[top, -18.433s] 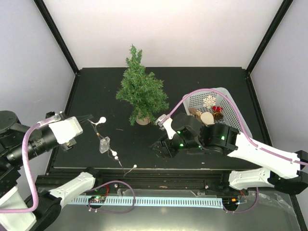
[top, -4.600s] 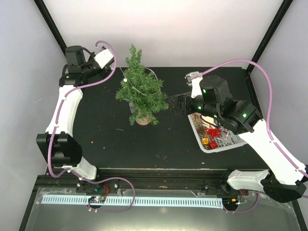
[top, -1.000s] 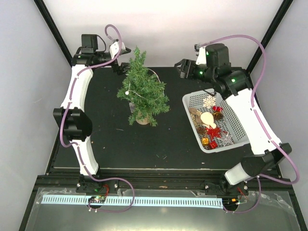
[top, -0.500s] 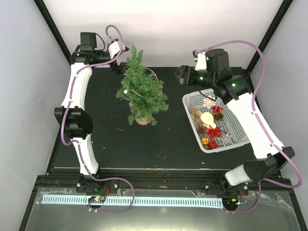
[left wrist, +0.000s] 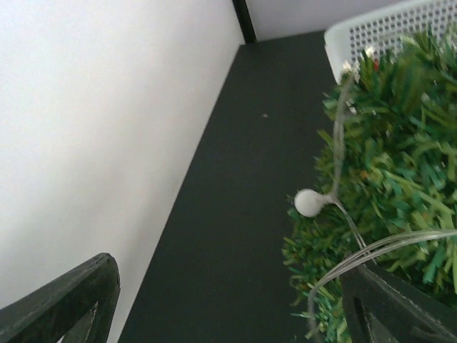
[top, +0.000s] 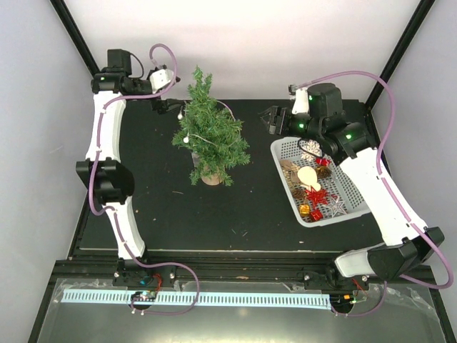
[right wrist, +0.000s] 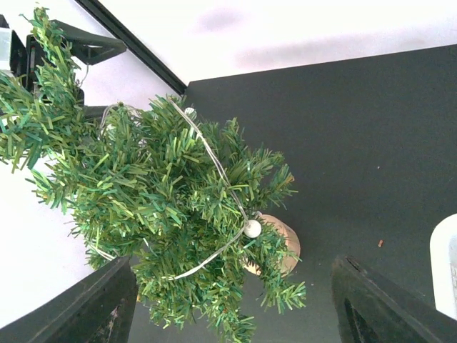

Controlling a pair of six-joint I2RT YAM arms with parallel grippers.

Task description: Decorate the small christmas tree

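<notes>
Standing upright at the far middle of the black table, the small christmas tree carries a thin light string with white bulbs looped through its branches. The left gripper hovers just left of the treetop, fingers spread wide. The right gripper, likewise spread around nothing, hangs between the tree and the white basket.

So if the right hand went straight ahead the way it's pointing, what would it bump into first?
Probably the small christmas tree. The right hand points straight at its green branches, and nothing shows in between, though how far off it is is hard to tell.
</notes>
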